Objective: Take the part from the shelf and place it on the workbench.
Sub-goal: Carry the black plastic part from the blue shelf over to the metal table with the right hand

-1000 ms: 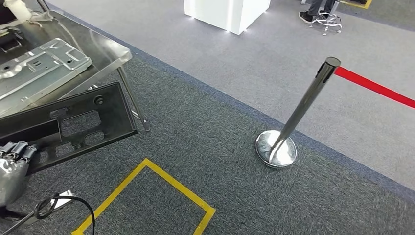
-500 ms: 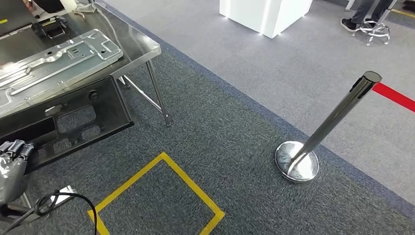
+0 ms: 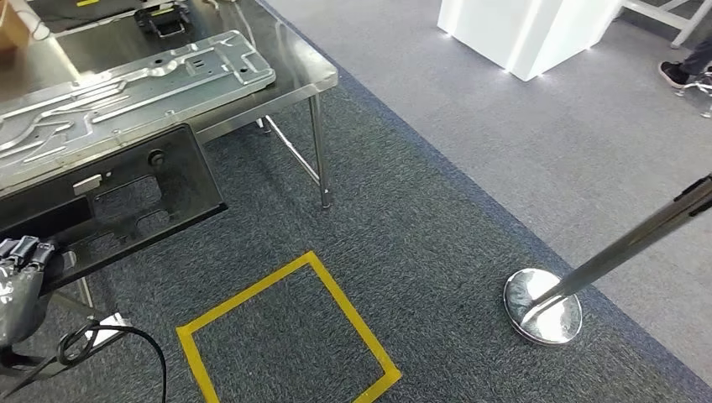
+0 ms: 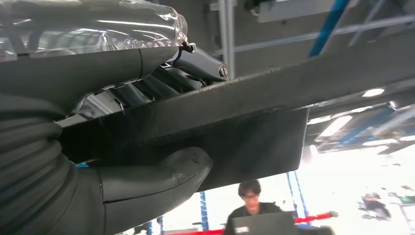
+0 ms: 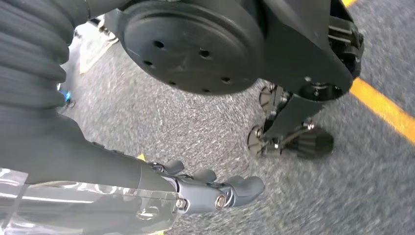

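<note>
Since a second ago the whole view has swung, bringing the workbench further into frame. Left hand grips the black part by its near edge, thumb under, fingers over; flat, perforated, it hangs beside the workbench. Right hand hangs with fingers loosely apart, holding nothing.

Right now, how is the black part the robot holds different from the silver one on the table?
The black flat panel with cut-outs is dark and matte; the silver stamped metal plate is shiny. The black panel is held by the left hand, off the steel workbench; the silver plate lies on it. Both are flat with holes.
</note>
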